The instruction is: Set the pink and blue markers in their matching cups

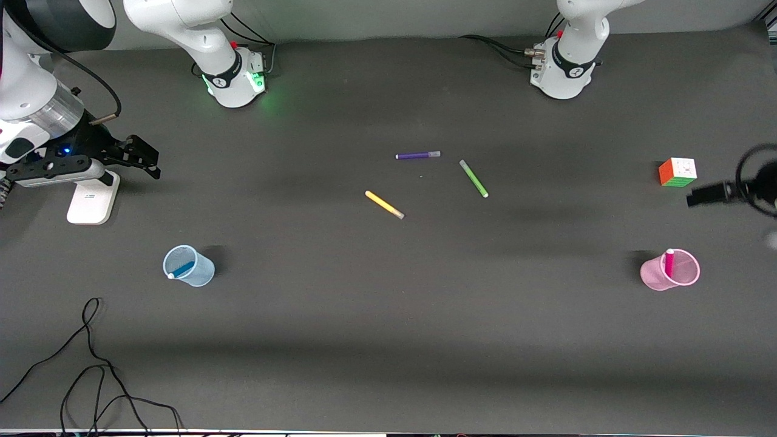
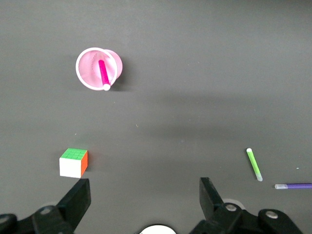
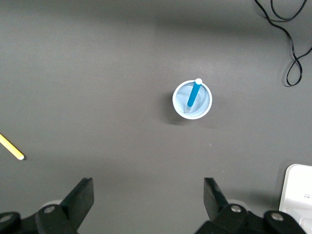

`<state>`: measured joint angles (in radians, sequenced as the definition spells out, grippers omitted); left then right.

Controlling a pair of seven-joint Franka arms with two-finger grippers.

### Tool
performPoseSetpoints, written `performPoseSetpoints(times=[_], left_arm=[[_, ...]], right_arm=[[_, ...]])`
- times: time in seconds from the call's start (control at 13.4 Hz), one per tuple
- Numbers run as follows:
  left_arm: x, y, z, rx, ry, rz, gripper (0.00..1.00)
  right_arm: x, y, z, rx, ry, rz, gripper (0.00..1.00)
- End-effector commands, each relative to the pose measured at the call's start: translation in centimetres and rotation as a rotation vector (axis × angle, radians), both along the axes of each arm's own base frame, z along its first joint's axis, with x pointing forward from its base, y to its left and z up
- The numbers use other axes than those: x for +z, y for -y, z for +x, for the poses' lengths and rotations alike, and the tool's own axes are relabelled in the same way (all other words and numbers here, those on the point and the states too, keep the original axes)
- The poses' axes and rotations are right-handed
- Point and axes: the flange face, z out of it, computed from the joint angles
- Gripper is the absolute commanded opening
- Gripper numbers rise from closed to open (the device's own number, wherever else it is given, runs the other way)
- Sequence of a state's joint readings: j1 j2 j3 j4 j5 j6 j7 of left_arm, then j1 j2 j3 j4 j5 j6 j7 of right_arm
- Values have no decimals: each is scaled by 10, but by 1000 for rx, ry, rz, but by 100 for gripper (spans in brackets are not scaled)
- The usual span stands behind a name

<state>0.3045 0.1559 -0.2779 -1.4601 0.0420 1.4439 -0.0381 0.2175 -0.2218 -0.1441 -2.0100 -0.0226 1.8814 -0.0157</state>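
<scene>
The pale blue cup (image 1: pixel 197 271) stands toward the right arm's end of the table with the blue marker (image 1: pixel 182 269) leaning inside it. The right wrist view shows the same cup (image 3: pixel 205 105) and marker (image 3: pixel 194 93). The pale pink cup (image 1: pixel 654 276) stands toward the left arm's end with the pink marker (image 1: pixel 669 263) upright inside it, also in the left wrist view as cup (image 2: pixel 87 66) and marker (image 2: pixel 103 74). My right gripper (image 1: pixel 141 159) (image 3: pixel 147 195) is open and empty, up over the table by the white object. My left gripper (image 1: pixel 698 195) (image 2: pixel 145 195) is open and empty, up by the cube.
A purple marker (image 1: pixel 417 155), a green marker (image 1: pixel 473 178) and a yellow marker (image 1: pixel 384 204) lie mid-table. A colour cube (image 1: pixel 677 172) sits near the pink cup. A white flat object (image 1: pixel 92 200) lies under the right arm. A black cable (image 1: pixel 91 364) loops at the front corner.
</scene>
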Motion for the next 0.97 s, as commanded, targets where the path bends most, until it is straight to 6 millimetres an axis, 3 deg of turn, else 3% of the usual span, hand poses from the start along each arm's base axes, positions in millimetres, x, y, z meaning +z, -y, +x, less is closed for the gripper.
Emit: performPoseSetpoints(times=[0.0,0.22,0.6,0.89], left_arm=[[5,16,-40,36,57,-3,99],[-9,25,-67,30,155,28,99],[-4,24,-56,20,108,26,99],[-4,24,-53,19,103,20,99]], right_arm=[[12,5,-6,15,7,-10,100],[35,9,-3,5,10,-10,100],[60,9,35,-17,-9,-27,100],[43,11,44,-25,-57,-34,100]])
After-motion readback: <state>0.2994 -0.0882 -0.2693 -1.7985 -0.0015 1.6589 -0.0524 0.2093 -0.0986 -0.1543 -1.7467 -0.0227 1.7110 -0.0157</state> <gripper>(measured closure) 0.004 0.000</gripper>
